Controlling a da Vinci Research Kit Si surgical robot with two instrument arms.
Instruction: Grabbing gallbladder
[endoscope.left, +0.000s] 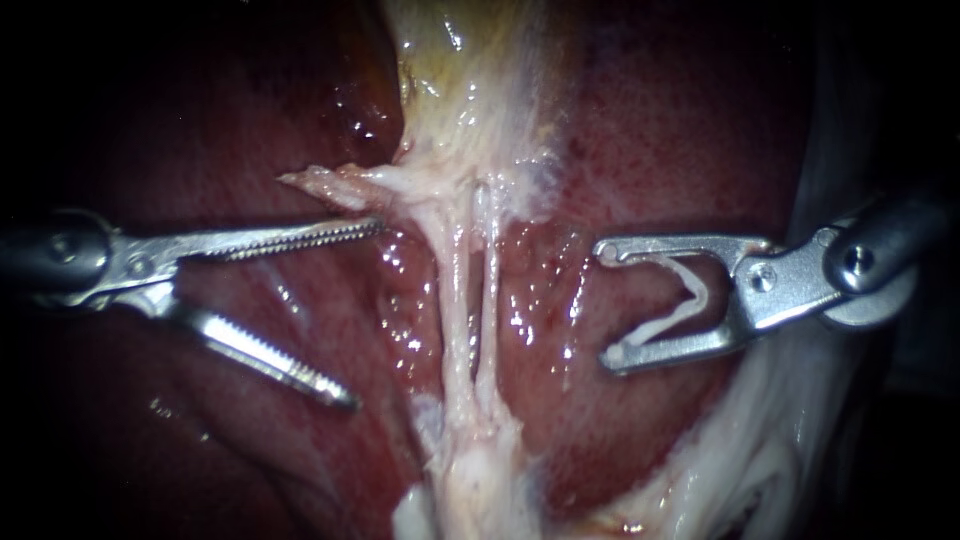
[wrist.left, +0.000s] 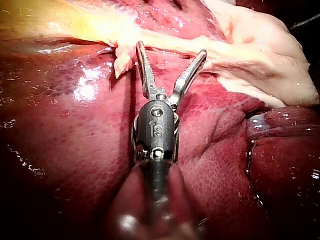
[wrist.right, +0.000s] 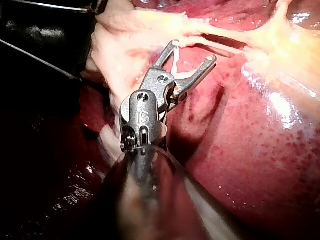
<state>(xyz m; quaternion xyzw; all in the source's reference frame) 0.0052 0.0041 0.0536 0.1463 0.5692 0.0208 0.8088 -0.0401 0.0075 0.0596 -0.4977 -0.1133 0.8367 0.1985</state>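
Endoscope view, reaching step, nothing grabbed yet: left tool (endoscope.left: 365, 312) gaping wide and empty just beside the two thin tubes (endoscope.left: 455, 300), right tool (endoscope.left: 604, 305) on the other side with a white clip (endoscope.left: 690, 300) sitting between its spread jaws, touching both. Above the tubes, at the top of the view, the pale yellow gallbladder (endoscope.left: 470, 80), lying on the dark red liver (endoscope.left: 200, 150). Next, most likely: lift the left tool up to the gallbladder's pale lower end, slide the jaws around it, squeeze gently; counted, two tools, two tubes, one clip, one gallbladder, one liver.
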